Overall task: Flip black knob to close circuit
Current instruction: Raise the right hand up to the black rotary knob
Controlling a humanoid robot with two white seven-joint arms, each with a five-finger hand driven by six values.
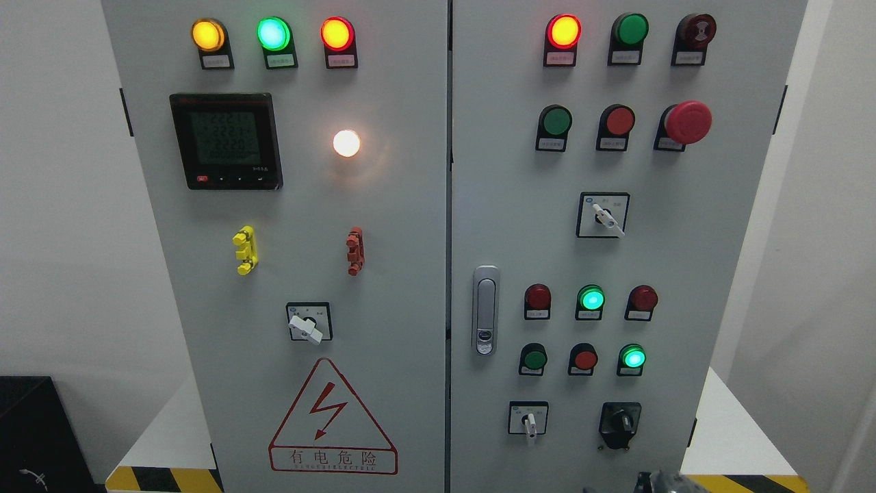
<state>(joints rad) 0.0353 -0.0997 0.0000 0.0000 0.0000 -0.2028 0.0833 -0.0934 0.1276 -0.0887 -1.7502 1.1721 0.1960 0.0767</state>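
Note:
The black knob point(619, 424) sits on a black plate at the lower right of the grey cabinet's right door point(718, 274). Its handle stands roughly upright, leaning slightly left. A small dark and grey part of my right hand point(660, 482) shows at the bottom edge, just below and to the right of the knob, apart from it. Most of the hand is cut off by the frame. My left arm is out of view.
A white-handled selector switch point(528, 420) sits left of the knob, and another point(603, 216) higher up. Lit green buttons point(633, 357) and red buttons point(584, 359) are above the knob. A door latch point(485, 309) is at the door's left edge. A red mushroom stop button point(686, 122) juts out at upper right.

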